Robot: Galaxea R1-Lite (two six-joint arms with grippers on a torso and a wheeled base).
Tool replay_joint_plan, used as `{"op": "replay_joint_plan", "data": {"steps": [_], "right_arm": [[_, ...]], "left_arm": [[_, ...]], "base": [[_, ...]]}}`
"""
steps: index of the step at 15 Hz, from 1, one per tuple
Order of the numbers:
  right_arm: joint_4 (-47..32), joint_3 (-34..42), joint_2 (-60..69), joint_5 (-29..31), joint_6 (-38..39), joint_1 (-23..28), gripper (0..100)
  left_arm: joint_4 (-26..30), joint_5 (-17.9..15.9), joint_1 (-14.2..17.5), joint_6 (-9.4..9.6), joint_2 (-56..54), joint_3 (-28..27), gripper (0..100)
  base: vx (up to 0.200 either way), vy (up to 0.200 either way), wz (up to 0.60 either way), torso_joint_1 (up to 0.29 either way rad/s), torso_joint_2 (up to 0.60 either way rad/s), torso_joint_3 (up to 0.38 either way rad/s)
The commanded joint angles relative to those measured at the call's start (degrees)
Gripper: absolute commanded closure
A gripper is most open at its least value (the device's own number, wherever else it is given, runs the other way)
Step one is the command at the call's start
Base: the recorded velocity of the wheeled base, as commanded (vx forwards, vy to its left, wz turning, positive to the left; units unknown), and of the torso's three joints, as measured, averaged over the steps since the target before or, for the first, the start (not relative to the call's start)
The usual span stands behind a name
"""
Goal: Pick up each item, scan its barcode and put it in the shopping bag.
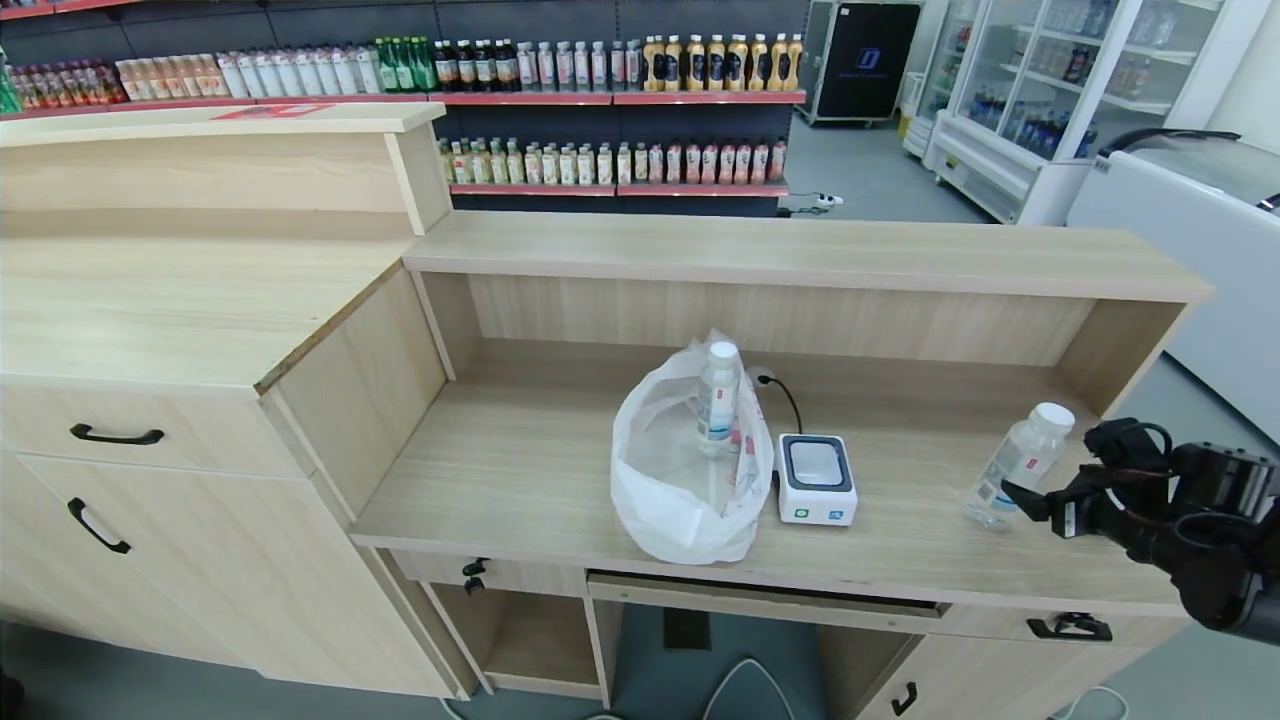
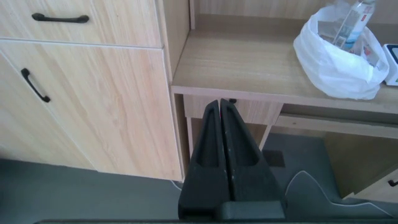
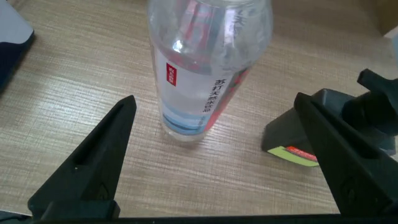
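While clear water bottle (image 1: 1018, 462) stands upright on desk (image 1: 520, 470), well right of scanner (image 1: 816, 477), I see right end effector (image 3: 216, 98) spread wide around it, not gripping, seemingly lined up for grasp. Another bottle (image 1: 718, 395) upright inside shopping bag (image 1: 680, 500), just left of scanner. Left end effector (image 2: 221, 106) closed, empty.

Open gap between scanner (image 1: 816, 478) and bottle (image 1: 1018, 462); ledge (image 1: 800, 255) overhangs counter (image 1: 900, 545) rear.
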State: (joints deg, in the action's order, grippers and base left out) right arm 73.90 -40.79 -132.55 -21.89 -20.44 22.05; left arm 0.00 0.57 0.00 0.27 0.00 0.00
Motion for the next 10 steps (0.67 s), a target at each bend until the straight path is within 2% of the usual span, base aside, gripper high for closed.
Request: {"op": "replay_joint_plan", "data": {"steps": [1, 10], "right_arm": [[0.63, -1.49, -2.01, -0.08, -0.03, -1.13, 0], [2.04, -7.81, -5.09, -1.40, -0.12, -4.12, 0]], "left_arm": [[0.00, 0.04, 0.00, 0.00, 0.00, 0.00, 100], [0.00, 0.04, 0.00, 0.00, 0.00, 0.00, 100]], "base": [[0.000, 0.000, 0.00, 0.000, 0.00, 0.000], [0.000, 0.000, 0.00, 0.000, 0.00, 0.000]]}}
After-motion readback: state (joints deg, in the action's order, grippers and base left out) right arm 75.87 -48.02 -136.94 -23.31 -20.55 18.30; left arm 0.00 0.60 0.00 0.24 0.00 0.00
